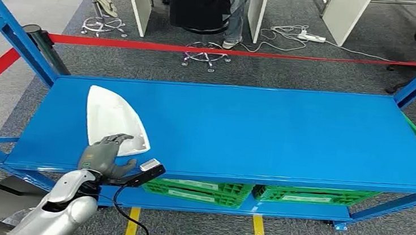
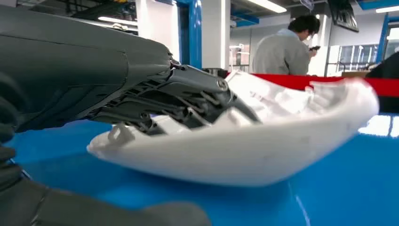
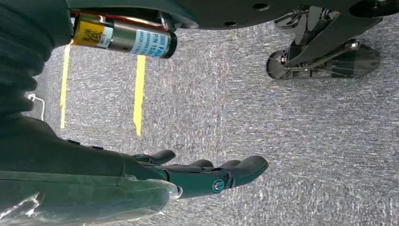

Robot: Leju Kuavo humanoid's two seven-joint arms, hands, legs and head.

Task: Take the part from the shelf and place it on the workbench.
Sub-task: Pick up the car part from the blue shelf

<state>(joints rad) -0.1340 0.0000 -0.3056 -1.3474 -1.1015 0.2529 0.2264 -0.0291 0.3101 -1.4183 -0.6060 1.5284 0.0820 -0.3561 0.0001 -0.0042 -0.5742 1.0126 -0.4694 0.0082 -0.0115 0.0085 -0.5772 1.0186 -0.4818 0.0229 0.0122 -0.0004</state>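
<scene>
Left hand (image 1: 103, 156) at near end of white part (image 1: 113, 118) on blue shelf (image 1: 284, 130): fingers (image 2: 197, 101) draped over rim, grip unconfirmed. Close under the edge before lifting level. Right hand (image 3: 207, 174) hanging, loosely extended, empty.

A small metal cylinder (image 3: 123, 37) near the right wrist camera carries a pale blue label beginning "P/N 15"; the rest is too small to read. Beside that label on the same cylinder sits a yellow sticker (image 3: 89, 32) with a square code
</scene>
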